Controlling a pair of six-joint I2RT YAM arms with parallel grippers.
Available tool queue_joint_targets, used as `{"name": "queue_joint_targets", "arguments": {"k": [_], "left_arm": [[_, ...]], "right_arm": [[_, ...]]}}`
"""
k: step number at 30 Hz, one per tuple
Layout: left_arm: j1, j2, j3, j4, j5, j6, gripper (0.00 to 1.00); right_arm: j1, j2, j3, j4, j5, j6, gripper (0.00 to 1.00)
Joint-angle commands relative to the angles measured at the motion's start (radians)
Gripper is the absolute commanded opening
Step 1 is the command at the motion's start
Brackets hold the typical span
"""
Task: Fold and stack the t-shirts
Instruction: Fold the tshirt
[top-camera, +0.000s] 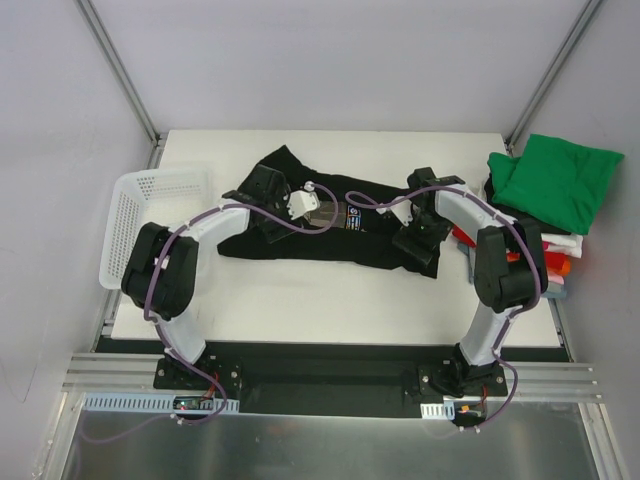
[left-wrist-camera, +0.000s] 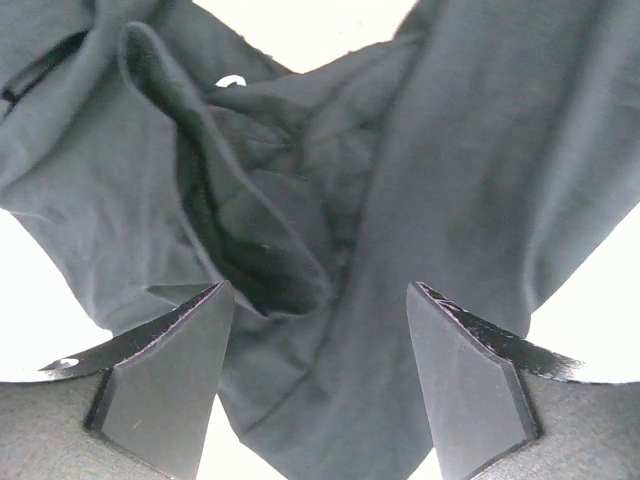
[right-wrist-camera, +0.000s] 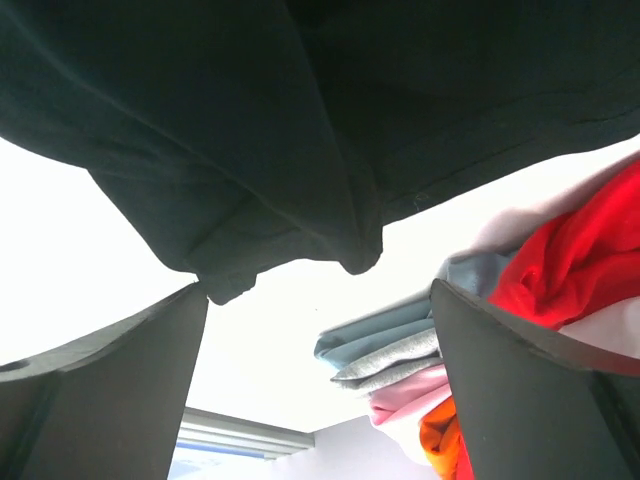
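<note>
On the middle of the white bench (top-camera: 330, 305) lies the crumpled black cloth t-shirt (top-camera: 300, 245), spread from left to right, its rectangular grey-brown chest print (top-camera: 338, 215) facing up between the two arms. The left end effector (top-camera: 300, 203) sits low over the shirt's left half; in its wrist view the fingers (left-wrist-camera: 170, 370) stand apart, with wrinkled black fabric beyond them and nothing pinched. The right end effector (top-camera: 403, 214) hangs over the shirt's right half, jaws spread wide and empty. At the bench's right edge rests a pile of folded t-shirts (top-camera: 562, 247), a green folded t-shirt (top-camera: 555, 180) on top, with red cloth (right-wrist-camera: 570, 255), pink cloth (right-wrist-camera: 410, 395) and orange cloth (right-wrist-camera: 440, 445) showing in the right wrist view. A white plastic mesh basket (top-camera: 125, 225) stands at the left edge
</note>
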Motion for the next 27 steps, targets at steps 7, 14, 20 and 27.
{"name": "queue_joint_targets", "arguments": {"k": [7, 14, 20, 27], "left_arm": [[0.036, 0.078, 0.104, 0.007, 0.025, 0.015, 0.69], [0.04, 0.119, 0.13, 0.008, 0.029, 0.008, 0.61], [0.054, 0.142, 0.15, 0.008, 0.019, 0.013, 0.19], [0.059, 0.157, 0.19, 0.008, -0.001, 0.027, 0.0]], "right_arm": [[0.004, -0.069, -0.016, 0.006, 0.004, 0.0, 0.97], [0.003, -0.066, -0.025, 0.006, 0.009, 0.001, 0.96], [0.003, -0.06, -0.025, 0.005, 0.004, 0.004, 0.97], [0.003, -0.056, -0.027, -0.001, 0.001, 0.006, 0.96]]}}
